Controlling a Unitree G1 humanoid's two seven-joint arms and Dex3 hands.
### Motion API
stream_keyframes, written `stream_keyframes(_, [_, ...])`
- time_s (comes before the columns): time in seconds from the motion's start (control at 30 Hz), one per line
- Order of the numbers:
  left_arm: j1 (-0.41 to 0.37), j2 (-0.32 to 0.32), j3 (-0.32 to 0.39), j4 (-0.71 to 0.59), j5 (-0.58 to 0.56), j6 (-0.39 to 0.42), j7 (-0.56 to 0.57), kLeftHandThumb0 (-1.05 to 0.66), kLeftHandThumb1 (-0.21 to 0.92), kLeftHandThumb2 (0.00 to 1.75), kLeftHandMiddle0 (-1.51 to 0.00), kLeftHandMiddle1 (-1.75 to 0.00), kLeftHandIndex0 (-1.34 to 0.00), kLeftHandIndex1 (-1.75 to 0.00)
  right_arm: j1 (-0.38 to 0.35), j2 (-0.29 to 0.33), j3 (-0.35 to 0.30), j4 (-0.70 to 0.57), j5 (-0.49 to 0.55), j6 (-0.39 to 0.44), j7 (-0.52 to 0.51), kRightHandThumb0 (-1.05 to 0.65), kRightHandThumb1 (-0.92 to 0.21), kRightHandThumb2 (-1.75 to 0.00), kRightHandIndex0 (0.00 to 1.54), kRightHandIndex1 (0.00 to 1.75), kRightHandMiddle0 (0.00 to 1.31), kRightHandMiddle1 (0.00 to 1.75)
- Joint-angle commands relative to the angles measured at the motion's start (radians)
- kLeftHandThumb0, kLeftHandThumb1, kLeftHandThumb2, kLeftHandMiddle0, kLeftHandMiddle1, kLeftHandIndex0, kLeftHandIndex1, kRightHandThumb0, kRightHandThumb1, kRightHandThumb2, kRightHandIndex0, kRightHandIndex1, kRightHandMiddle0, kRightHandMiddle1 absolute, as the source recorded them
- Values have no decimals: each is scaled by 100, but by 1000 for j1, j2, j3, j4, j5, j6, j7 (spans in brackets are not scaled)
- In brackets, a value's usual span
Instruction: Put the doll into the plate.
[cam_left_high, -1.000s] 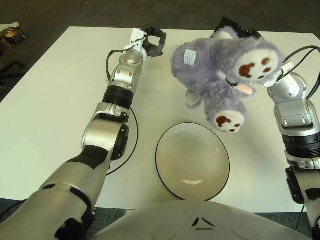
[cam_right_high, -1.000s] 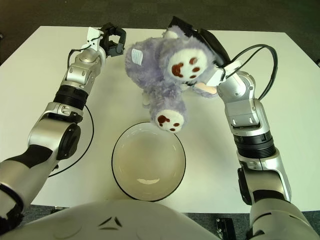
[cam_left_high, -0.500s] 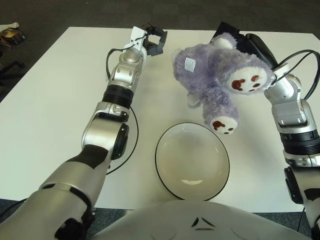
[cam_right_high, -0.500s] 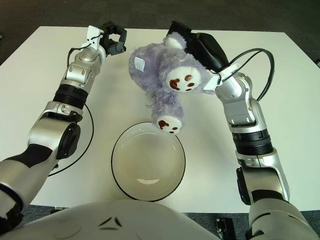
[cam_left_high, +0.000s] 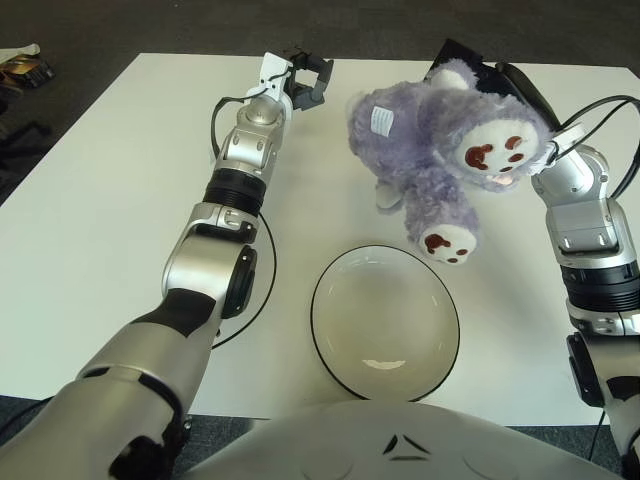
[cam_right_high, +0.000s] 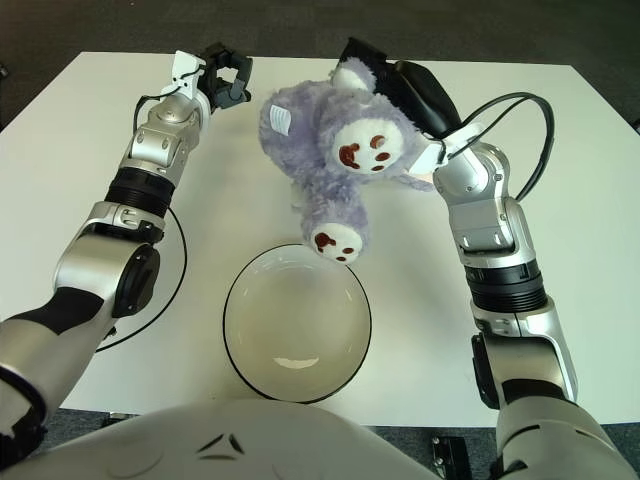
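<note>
Right robot hand (cam_right_high: 400, 85) was closed on the doll (cam_right_high: 335, 150), black fingers wrapped round the back of its head/upper body, mostly hidden behind the plush. Doll was held up off the counter (cam_left_high: 90, 210), tilted, pale sole of its upper foot turned toward the camera, one foot w/ brown paw marks hanging lowest, just past the far rim of the plate (cam_left_high: 385, 325). Plate sat on the counter near the robot's body, nothing in it. Right forearm rose from the lower right, wrist bent in toward centre, cable looping off it. Left robot hand (cam_left_high: 305, 80) was out at the far side of the counter, left of the doll, fingers curled loosely, holding nothing; left arm stretched nearly straight forward.
</note>
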Motion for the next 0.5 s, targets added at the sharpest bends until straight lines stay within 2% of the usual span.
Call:
stream_keyframes(0.0, [-30,2,10,10,0,-3,8,0,73,71,-32,-145,-35,-175,4,-20,-23,-35,-16,13,14,-1,-30,-123,60,146,62,170])
stream_keyframes(0.17, [-30,0,12,10,0,3,7,0,71,74,-34,-144,-35,-175,4,-42,-20,-59,-35,38,35,-1,-32,-120,57,145,64,167])
stream_keyframes(0.47, [-29,3,4,6,10,1,8,0,63,85,-39,-147,-38,-175,27,-44,-35,-129,-32,86,61,-1,-35,-117,55,144,63,168])
